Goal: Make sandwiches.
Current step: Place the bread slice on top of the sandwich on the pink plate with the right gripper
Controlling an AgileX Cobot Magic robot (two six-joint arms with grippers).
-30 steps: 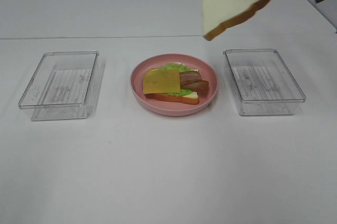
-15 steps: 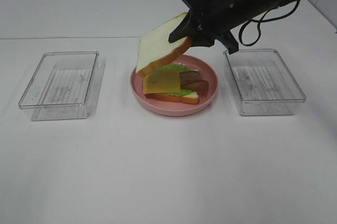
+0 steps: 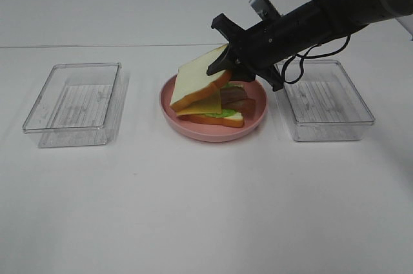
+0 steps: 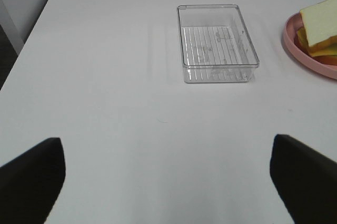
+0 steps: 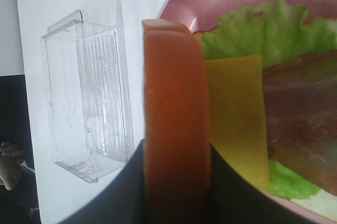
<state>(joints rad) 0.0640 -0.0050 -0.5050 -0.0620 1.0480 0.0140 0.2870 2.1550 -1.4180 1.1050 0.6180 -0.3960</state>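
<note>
On the pink plate [image 3: 213,133] lies an open sandwich stack: bottom bread [image 3: 222,120], green lettuce [image 3: 226,113], yellow cheese [image 3: 201,105], brown-red bacon [image 3: 239,100]. My right gripper [image 3: 224,62] is shut on the top bread slice [image 3: 197,80] and holds it tilted just over the stack, low edge by the cheese. In the right wrist view the slice's orange crust [image 5: 176,129] sits between the fingers [image 5: 131,192], above cheese [image 5: 237,113], lettuce [image 5: 263,29] and bacon [image 5: 300,108]. My left gripper [image 4: 168,182] is open and empty over bare table.
A clear plastic tray [image 3: 74,100] stands left of the plate and another [image 3: 322,97] right of it, under the right arm. The left tray [image 4: 216,42], the plate's rim [image 4: 295,45] and the bread slice [image 4: 321,21] show in the left wrist view.
My right arm has swung the bread slice from high at the back right down and left to just over the stack on the plate. The left arm has not visibly moved.
</note>
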